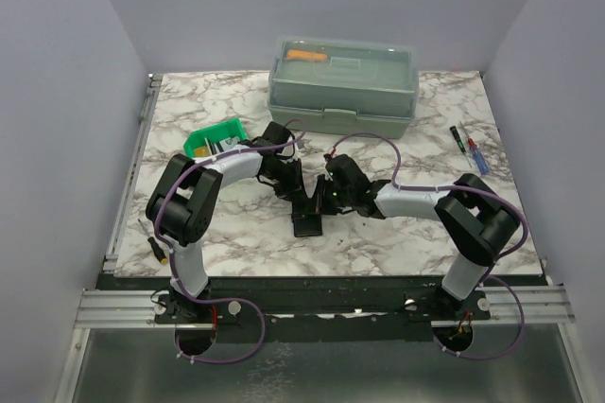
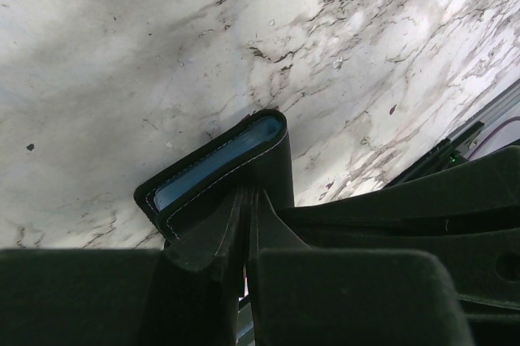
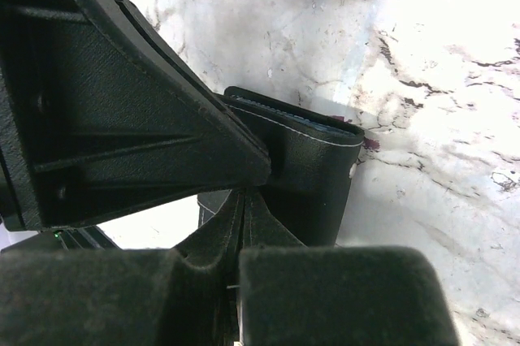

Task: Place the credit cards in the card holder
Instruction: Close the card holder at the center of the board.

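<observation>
**Left gripper** [image 2: 246,218]: I read the fingers as clamped on a black cover flap of the card holder [image 2: 221,169]. Only a thin seam shows between them.

**Right gripper** [image 3: 242,220]: I read the same condition here. The fingers are pinched together on a stitched cover of the card holder, from the opposite side. In each wrist view the other arm's gripper body fills one side of the frame. The two grippers therefore sit close together with the holder between them.

**Card holder:** It is folded nearly flat, with pale stitching along its edges. A bluish-grey layer shows in the slot between the covers, and I cannot tell whether that layer is a pocket or a card. The holder is held on edge over the marble table [image 1: 378,247], and I cannot tell whether it touches the surface. In the top view it sits near the centre of the table, slightly toward the near edge.

**Surroundings:**
- A green bin [image 1: 216,136] stands toward the far left corner, just beside the left arm. It contains small pale and yellowish items, too small for me to identify.
- A grey-green lidded toolbox [image 1: 342,91] stands at the middle of the far edge. An orange object [image 1: 307,55] shows at its lid.
- A dark marker [image 1: 458,138] and a blue pen [image 1: 478,157] lie side by side near the right edge.
- A small dark tool with a yellow end [image 1: 157,248] lies at the left edge, toward the near left corner.
</observation>
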You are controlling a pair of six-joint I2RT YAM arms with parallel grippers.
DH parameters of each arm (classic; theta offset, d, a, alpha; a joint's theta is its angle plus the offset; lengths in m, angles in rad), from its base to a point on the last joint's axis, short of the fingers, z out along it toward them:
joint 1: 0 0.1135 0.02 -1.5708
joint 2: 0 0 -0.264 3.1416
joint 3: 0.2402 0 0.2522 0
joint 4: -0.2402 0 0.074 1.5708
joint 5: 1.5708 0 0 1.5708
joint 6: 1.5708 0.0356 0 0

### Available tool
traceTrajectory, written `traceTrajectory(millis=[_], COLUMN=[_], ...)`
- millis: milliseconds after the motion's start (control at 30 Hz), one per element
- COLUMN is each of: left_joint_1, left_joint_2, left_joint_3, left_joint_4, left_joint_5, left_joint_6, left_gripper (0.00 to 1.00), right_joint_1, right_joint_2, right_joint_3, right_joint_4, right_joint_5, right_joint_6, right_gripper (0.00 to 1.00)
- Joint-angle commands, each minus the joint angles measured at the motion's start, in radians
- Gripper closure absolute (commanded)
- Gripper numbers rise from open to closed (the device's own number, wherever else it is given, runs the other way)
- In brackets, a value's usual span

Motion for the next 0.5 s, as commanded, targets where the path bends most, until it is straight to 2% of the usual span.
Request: traceTrajectory(millis=[0,100,233,467], left_joint_1=[0.013,0.013,0.013,0.021], left_joint_2=[0.014,0.007,-0.032,-0.133], left_joint_3=[0.0,0.01,0.036,0.079], left_joint_4=[-0.032,-0.031,-0.036,-0.07], left_joint_5=[-0.044,-0.021,-0.003,0.002], left_joint_6=[0.036,0.031,0.019,0.014], left_gripper=[0.94,0.92,0.81,0.56], right_joint_1=[0.006,0.016,0.014,-0.033], right_joint_2=[0.104,0.084,-0.007,-0.149], right_joint_3=[-0.075,-0.08,0.001,0.077], right_joint_4=[-0.279,-0.222,-0.283,-0.393], right_joint_5=[0.207,0.122,0.091,0.052], right_joint_6=[-0.102,-0.107,-0.111,-0.139], right_gripper=[1.0,1.0,0.98,0.65])
